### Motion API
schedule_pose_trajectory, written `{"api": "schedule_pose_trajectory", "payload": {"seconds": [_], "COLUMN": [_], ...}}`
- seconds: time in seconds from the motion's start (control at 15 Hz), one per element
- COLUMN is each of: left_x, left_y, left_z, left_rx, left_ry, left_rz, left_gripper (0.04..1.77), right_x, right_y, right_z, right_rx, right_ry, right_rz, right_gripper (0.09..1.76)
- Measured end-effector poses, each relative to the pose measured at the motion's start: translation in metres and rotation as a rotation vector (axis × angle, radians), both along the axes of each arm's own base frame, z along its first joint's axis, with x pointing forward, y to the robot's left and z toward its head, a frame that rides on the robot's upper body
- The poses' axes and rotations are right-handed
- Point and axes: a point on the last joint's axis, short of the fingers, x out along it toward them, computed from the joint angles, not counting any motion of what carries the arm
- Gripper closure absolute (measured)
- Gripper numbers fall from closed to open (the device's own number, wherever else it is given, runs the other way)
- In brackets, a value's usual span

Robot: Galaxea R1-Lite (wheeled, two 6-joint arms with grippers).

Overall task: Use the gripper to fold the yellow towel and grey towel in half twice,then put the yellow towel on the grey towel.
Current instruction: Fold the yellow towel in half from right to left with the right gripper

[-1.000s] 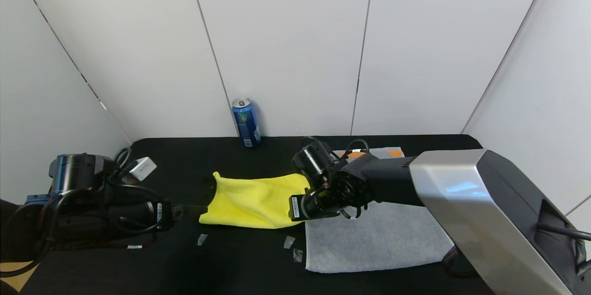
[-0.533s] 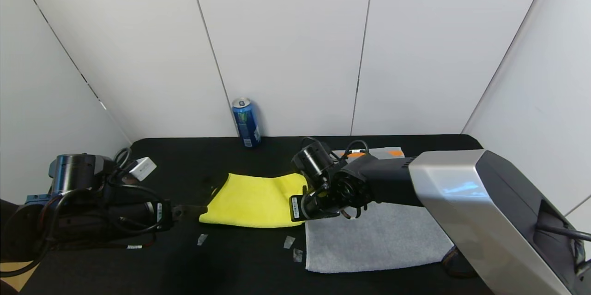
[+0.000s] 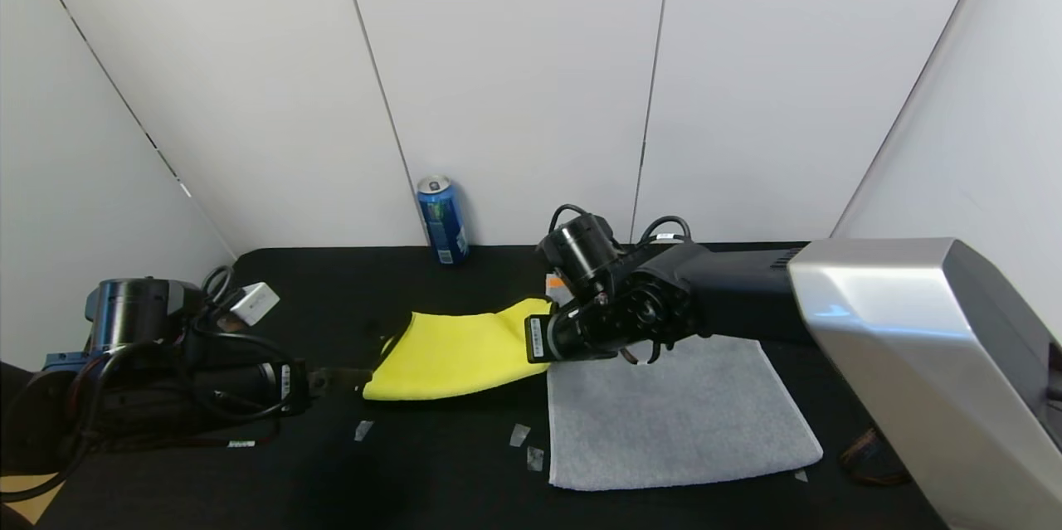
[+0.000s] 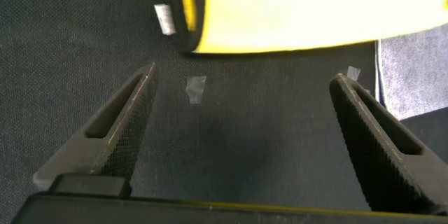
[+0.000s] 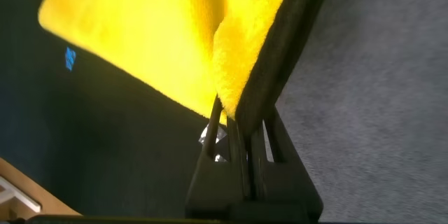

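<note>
The yellow towel [image 3: 452, 352] lies folded on the black table, left of the grey towel [image 3: 672, 414]. My right gripper [image 3: 539, 337] is shut on the yellow towel's right edge and lifts it a little above the table. In the right wrist view the yellow towel [image 5: 168, 35] is pinched between the fingers [image 5: 238, 112], with the grey towel [image 5: 378, 105] beside it. My left gripper [image 4: 241, 108] is open and empty, low over the table just left of the yellow towel [image 4: 294, 14]; in the head view it [image 3: 344, 381] sits by the towel's left corner.
A blue can [image 3: 442, 220] stands at the back wall. Small tape scraps [image 3: 521, 435] lie on the black table [image 3: 415, 472] in front of the towels. A white box [image 3: 253, 302] sits on the left arm. White walls enclose the table.
My right gripper has risen and moved back and right with the yellow towel's right edge, lifting that side. The grey towel now shows more fully. The left arm has not moved.
</note>
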Motion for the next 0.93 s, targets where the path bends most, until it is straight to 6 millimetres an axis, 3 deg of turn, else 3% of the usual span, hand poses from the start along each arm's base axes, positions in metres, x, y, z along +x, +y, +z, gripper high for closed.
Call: {"api": "schedule_pose_trajectory", "payload": {"seconds": [0.2, 0.47, 0.93], "left_x": [0.0, 0.0, -0.001], "left_y": [0.0, 0.0, 0.0], "left_z": [0.0, 0.0, 0.0], "left_rx": [0.001, 0.001, 0.001], "left_ry": [0.002, 0.0, 0.0], "left_rz": [0.001, 0.001, 0.0], "left_gripper": [0.09, 0.09, 0.09], "right_x": [0.004, 0.005, -0.02], "right_y": [-0.014, -0.022, 0.01], "right_z": [0.013, 0.016, 0.022], "right_rx": [-0.002, -0.04, -0.067], "right_ry": [-0.014, -0.036, -0.112], "right_rz": [-0.037, -0.087, 0.068], "right_gripper": [1.71, 1.71, 1.71]}}
